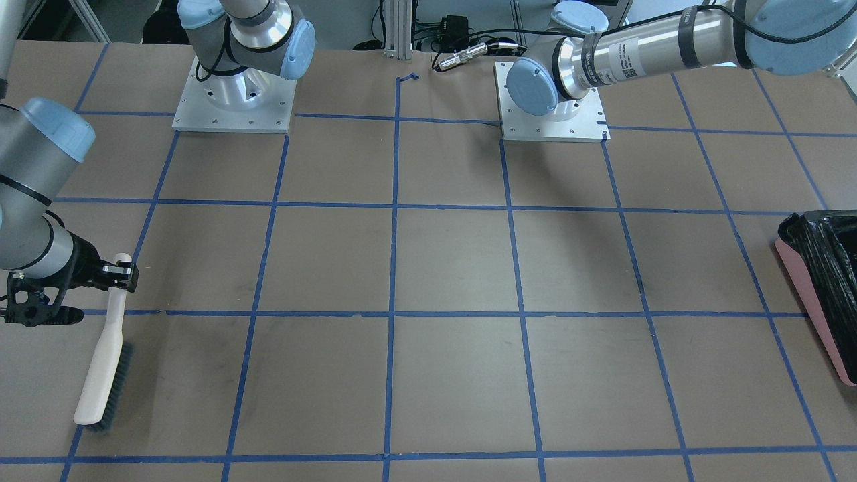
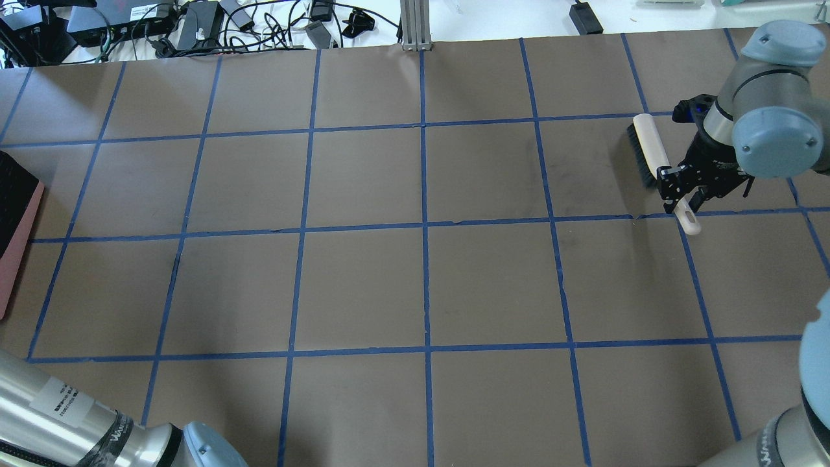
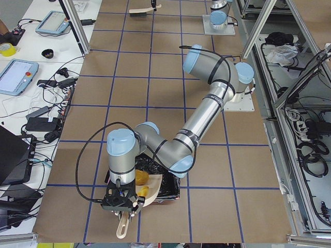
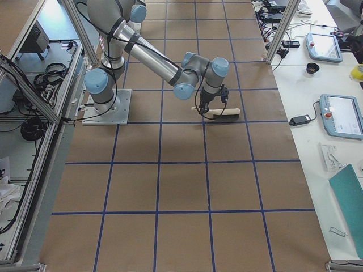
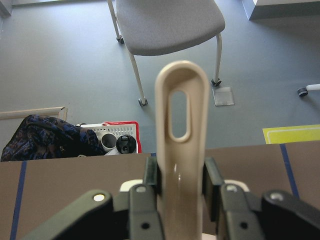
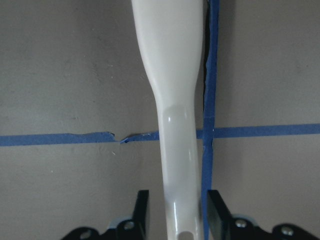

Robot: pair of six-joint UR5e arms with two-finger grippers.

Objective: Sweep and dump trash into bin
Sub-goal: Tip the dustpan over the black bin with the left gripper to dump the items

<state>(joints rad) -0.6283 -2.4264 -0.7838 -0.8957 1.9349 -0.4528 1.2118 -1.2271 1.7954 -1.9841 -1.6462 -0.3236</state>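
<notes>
My left gripper [image 5: 180,172] is shut on the beige dustpan's handle [image 5: 180,100]. In the exterior left view it [image 3: 122,203] holds the dustpan [image 3: 153,192] tilted over the bin [image 3: 166,182], a pink-sided box lined with a black bag. Two yellowish trash pieces [image 3: 140,178] show at the pan's mouth and over the bag; the brown lump is hidden. The bin also shows in the front view [image 1: 820,268] and the overhead view [image 2: 16,207]. My right gripper [image 2: 681,188] straddles the handle of a white brush [image 2: 648,146] lying on the table. Its jaws stand slightly apart from the handle [image 6: 175,125].
The brown table [image 2: 421,285] carries a grid of blue tape. Cables and power bricks [image 2: 194,19] lie along the far edge. The arm bases [image 1: 234,100] stand on plates. A chair [image 5: 165,20] and a red basket [image 5: 120,137] stand on the floor beyond the table's end.
</notes>
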